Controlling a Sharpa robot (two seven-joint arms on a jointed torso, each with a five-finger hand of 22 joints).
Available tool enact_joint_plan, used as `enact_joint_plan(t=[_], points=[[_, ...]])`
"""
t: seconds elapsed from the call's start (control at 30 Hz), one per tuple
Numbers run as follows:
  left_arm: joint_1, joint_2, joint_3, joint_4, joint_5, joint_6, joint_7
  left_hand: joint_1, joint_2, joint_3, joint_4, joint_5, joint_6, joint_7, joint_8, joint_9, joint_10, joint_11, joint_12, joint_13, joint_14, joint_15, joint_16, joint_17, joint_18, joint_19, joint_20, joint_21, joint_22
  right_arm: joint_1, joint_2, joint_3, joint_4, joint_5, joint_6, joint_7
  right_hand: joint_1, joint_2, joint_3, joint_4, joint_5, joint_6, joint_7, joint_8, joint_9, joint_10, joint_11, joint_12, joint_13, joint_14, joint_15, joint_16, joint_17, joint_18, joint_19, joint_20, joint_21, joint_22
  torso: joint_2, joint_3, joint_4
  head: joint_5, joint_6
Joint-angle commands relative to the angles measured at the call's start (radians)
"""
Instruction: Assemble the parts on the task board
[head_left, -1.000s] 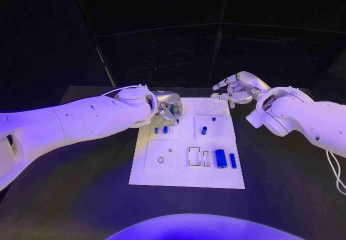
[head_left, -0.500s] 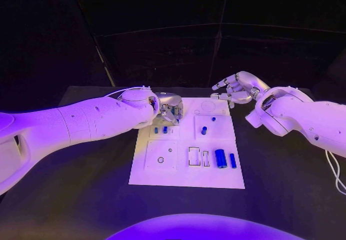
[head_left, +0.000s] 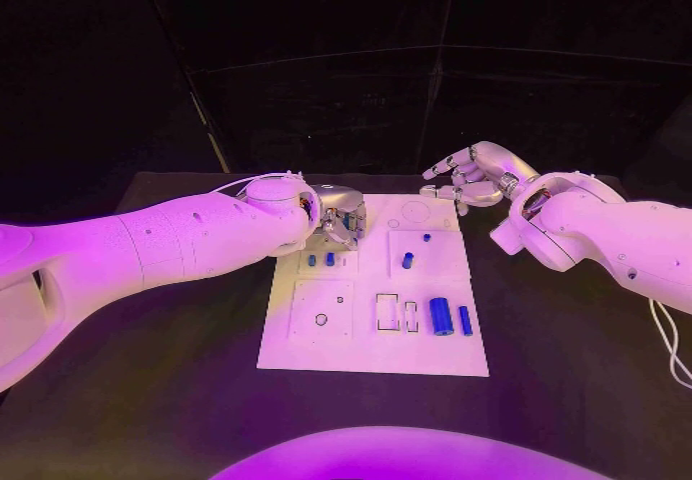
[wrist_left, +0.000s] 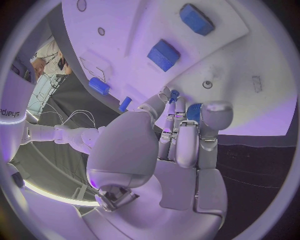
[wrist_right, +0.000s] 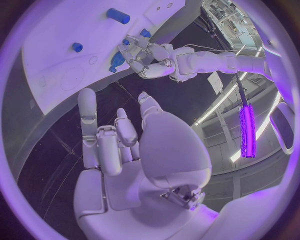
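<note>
On the black bench (head_left: 173, 400), centre: one white task board (head_left: 375, 350), long axis running away from the robot.

Parts on the board, head view:
- two small blue parts (head_left: 320, 260) side by side in the far left section, just beside the left hand;
- one blue part (head_left: 408, 261) in the far right section, with a tiny blue piece (head_left: 428, 238) just beyond it;
- one large blue cylinder (head_left: 441, 316) and one slimmer blue cylinder (head_left: 466, 320), lying parallel near the board's right edge, next to two rectangular outlines (head_left: 398, 313);
- a small dark ring (head_left: 320, 320) in the near left section.

Left hand (head_left: 338, 215): over the board's far left corner, palm down. Left wrist view shows its fingers (wrist_left: 187, 135) drawn together with a small blue part (wrist_left: 174, 94) pinched at the tips, close above the white surface; a second blue shape sits behind the fingertips, and whether it is held I cannot tell.

Right hand (head_left: 473, 178): raised beyond the board's far right corner, apart from the board. Right wrist view shows its fingers (wrist_right: 89, 117) spread and holding nothing.
</note>
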Motion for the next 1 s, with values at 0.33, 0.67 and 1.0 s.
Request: enact_joint_plan(t=[0.33,0.67,1.0], points=[[-0.001,0.001,-0.001,-0.006,-0.010,0.035,-0.036,0.000,-0.003,0.014,-0.005,-0.001,-0.010,0.011,-0.029,-0.015,-0.005,0.010,-0.030,-0.017,0.028,-0.004,0.003,-0.010,-0.023,0.005,0.000,0.008,0.007,0.002,0.000,0.001,0.000,0.003,0.005,0.006,0.000,0.007,-0.006,-0.001,0.003,-0.004,-0.003,0.005,0.000,-0.001,0.000,0.005,0.001,0.053,-0.006,-0.005,0.028,0.008,-0.005,-0.003,-0.004,0.000,0.000,-0.0005,0.0006,-0.001,-0.002],[-0.001,-0.003,-0.001,0.001,-0.010,0.037,-0.045,-0.006,-0.024,0.006,-0.008,-0.001,-0.046,0.010,-0.068,-0.035,-0.050,0.022,-0.063,-0.035,0.024,0.005,-0.005,-0.029,-0.022,0.000,0.008,-0.002,0.000,0.002,-0.001,0.001,0.001,0.003,0.005,0.006,0.000,0.007,-0.006,-0.001,0.003,-0.004,-0.003,0.005,0.000,-0.001,0.000,0.005,0.001,0.053,-0.006,-0.005,0.028,0.008,-0.005,-0.003,-0.004,0.000,0.000,-0.0003,0.0007,-0.001,-0.003],[-0.002,-0.012,-0.001,0.006,-0.010,0.037,-0.053,-0.005,-0.021,0.006,-0.008,0.000,-0.036,0.014,-0.068,-0.036,-0.054,0.023,-0.065,-0.035,0.024,0.007,-0.004,-0.029,-0.021,-0.001,0.009,-0.005,-0.002,0.002,-0.001,0.001,0.001,0.003,0.005,0.006,0.002,0.008,-0.006,-0.001,0.004,-0.004,-0.003,0.006,0.000,-0.001,0.000,0.004,0.000,0.053,-0.006,-0.005,0.028,0.008,-0.005,-0.003,-0.004,-0.001,0.000,-0.0004,0.0011,-0.001,-0.004]])
